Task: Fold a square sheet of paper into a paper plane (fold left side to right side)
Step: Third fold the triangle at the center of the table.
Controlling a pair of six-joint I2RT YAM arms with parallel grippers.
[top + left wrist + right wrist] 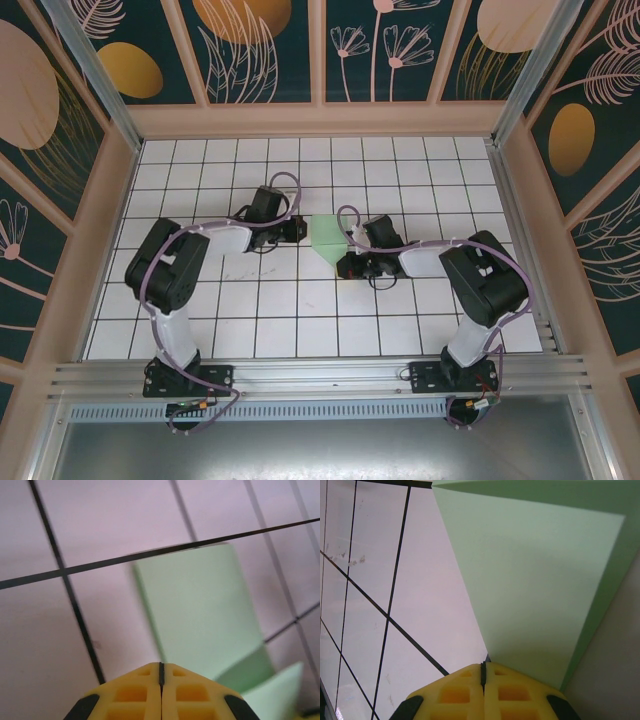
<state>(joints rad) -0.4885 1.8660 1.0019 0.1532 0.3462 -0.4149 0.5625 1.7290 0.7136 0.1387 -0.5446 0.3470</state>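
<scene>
While the square sheet of paper [327, 240] lies partly folded, the left gripper [161, 664] sits closed just beside its left edge and the right gripper [483, 663], jaws together, meets its near right corner; the left-to-right fold appears underway, next needing a pressed crease.

The white table [300, 320], ruled into square tiles by dark lines, is enclosed on three sides by dark teal wall panels [260, 50] with pale flower and leaf drawings and orange ovals, set in light frames. A ribbed metal rail [320, 375] runs along its near edge. Faint grey smudges [345, 557], perhaps scuffs, mark one tile.
</scene>
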